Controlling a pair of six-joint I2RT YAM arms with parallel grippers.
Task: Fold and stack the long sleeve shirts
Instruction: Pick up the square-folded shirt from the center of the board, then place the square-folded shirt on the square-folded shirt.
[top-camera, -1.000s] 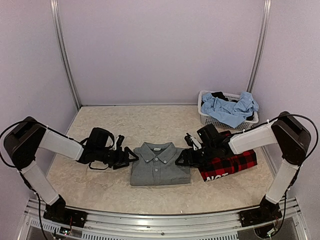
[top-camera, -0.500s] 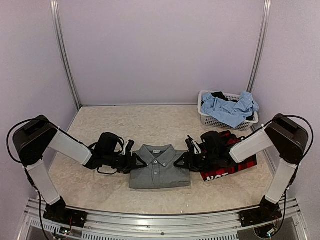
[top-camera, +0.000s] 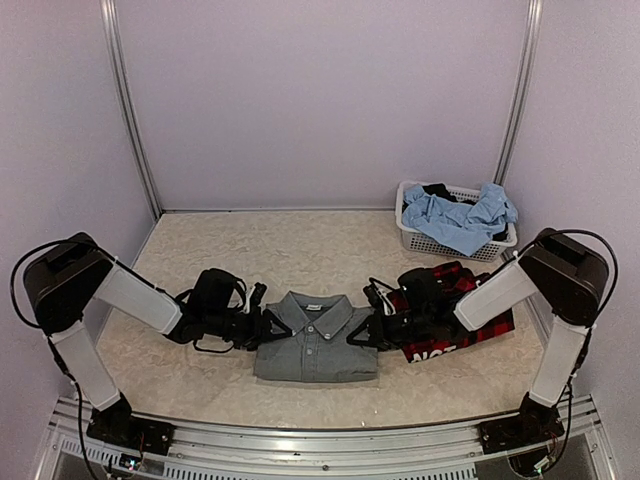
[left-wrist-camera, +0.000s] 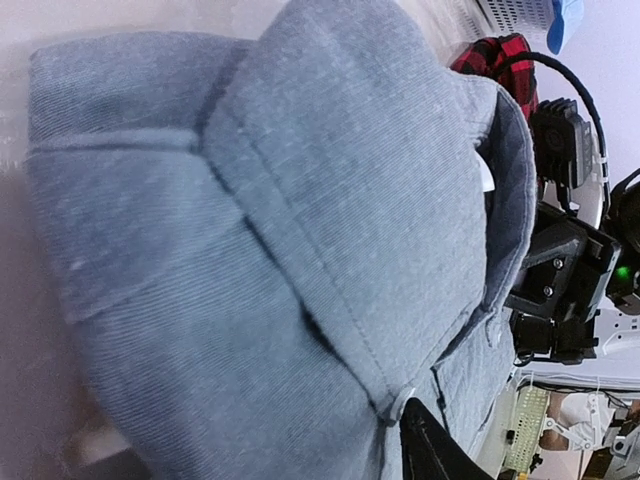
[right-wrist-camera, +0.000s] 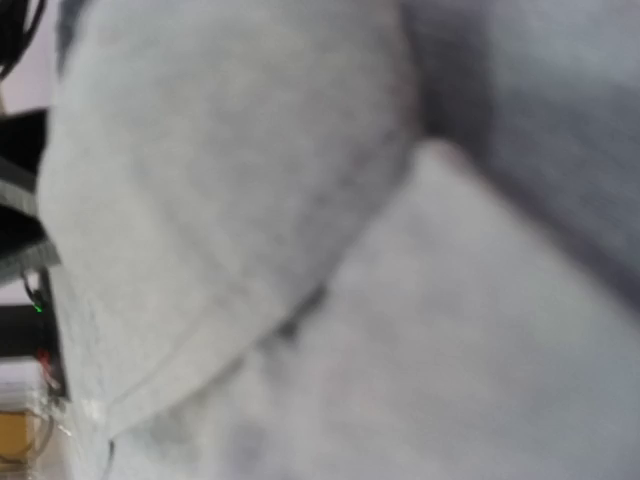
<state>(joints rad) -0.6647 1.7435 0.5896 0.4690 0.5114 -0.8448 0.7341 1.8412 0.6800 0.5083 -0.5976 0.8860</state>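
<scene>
The grey shirt (top-camera: 316, 348) was found folded into a rectangle on the table (top-camera: 250, 250) between the two arms, collar to the far side. The left gripper (top-camera: 268, 326) was set at its left edge near the shoulder, the right gripper (top-camera: 362, 332) at its right edge. In both wrist views grey cloth was pressed close to the lens. Whether either pincer was shut on the cloth could not be told, the jaws being hidden by fabric. The plaid shirt (top-camera: 482, 322) was seen folded just to the right, partly under the right arm. The grey shirt was judged light, soft and limp. The fold would best be kept by taking all layers together at both side edges and keeping them level, lest it sag open.
</scene>
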